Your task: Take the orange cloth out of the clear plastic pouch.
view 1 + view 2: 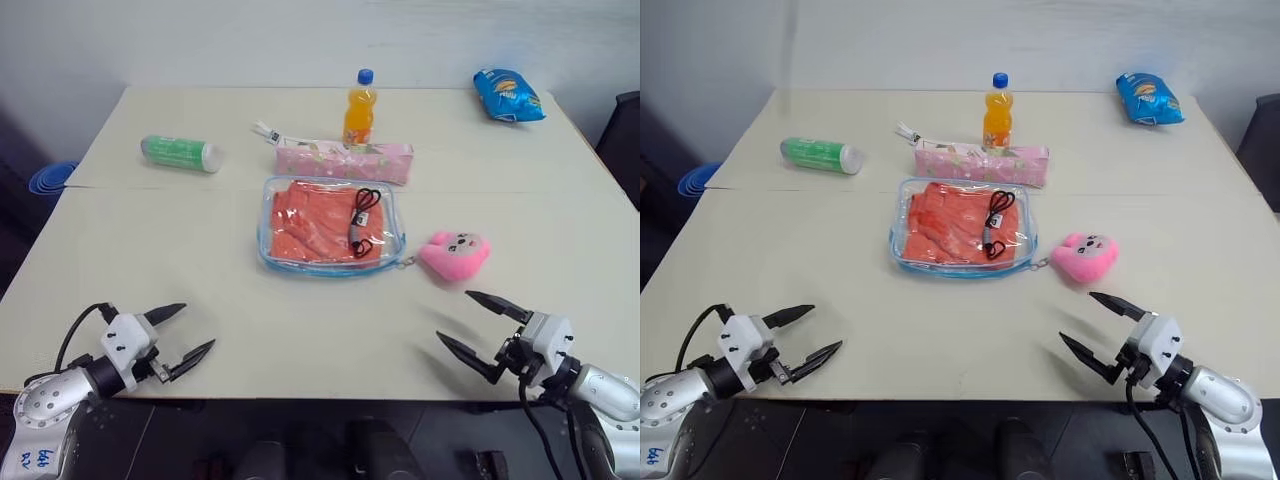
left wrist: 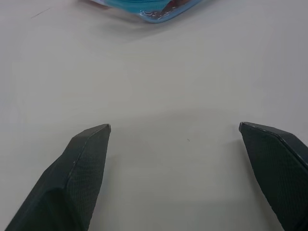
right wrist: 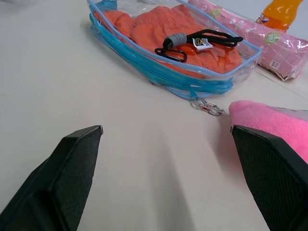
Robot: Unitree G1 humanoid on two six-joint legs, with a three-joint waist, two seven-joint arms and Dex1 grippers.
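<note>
I hold my left gripper (image 1: 185,332) and right gripper (image 1: 470,324) low at the table's (image 1: 120,270) near edge, jaws spread wide and empty, probably readying a two-handed reach. The orange cloth (image 1: 318,222) lies inside the clear plastic pouch (image 1: 272,250), well ahead of both jaws and between them, untouched.
</note>
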